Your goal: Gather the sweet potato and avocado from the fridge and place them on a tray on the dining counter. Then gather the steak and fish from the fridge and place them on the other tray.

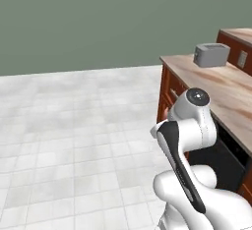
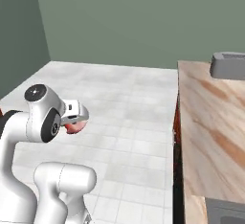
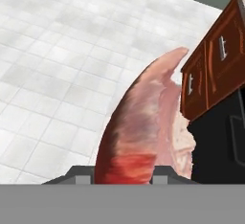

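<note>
While raised above the white tiled floor (image 3: 43,74), the end effector (image 3: 125,177) grips the steak (image 3: 143,122)

One steak (image 3: 143,132), red at the near end and pale pink along its curved length, shows close up in the hand view, and a red bit of it peeks past the arm in the right base view. One grey toaster (image 1: 211,55) stands on one wood-grain table (image 1: 221,84). The red-brown cabinet front (image 3: 213,70) in the hand view carries two small pale handles, and the white tiled floor (image 1: 74,126) is one unbroken stretch.
</note>
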### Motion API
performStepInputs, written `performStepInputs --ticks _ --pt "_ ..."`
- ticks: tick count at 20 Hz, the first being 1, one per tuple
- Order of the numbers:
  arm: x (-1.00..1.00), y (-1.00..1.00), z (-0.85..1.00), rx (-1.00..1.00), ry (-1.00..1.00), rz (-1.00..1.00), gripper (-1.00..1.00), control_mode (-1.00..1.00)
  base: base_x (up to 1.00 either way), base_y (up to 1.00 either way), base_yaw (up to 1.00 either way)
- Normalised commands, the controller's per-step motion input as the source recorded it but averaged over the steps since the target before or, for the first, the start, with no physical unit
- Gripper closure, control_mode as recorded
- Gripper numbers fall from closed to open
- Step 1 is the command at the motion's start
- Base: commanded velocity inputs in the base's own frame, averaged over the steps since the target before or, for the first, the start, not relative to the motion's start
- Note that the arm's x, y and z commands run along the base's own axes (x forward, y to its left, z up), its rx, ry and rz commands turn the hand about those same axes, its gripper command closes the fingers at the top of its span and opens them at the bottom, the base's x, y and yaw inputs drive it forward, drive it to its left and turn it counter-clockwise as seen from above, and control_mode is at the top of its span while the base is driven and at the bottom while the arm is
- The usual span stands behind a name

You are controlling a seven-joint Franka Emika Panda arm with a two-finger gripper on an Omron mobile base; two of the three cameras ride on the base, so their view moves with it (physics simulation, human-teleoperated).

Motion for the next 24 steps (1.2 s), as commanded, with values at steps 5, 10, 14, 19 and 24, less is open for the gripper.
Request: performStepInputs --ticks 5,10,14,19,24 --pt "0.0 0.0 0.0 0.0 0.0 0.0 1.0 1.0 1.0 -0.07 -0.17" --pt "0.0 0.0 0.0 0.0 0.0 0.0 1.0 1.0 1.0 0.0 -0.19" --pt "0.0 0.0 0.0 0.0 0.0 0.0 1.0 1.0 1.0 0.0 -0.2" --pt "0.0 0.0 0.0 0.0 0.0 0.0 1.0 1.0 1.0 0.0 -0.22" --pt "0.0 0.0 0.0 0.0 0.0 0.0 1.0 1.0 1.0 0.03 -0.25"
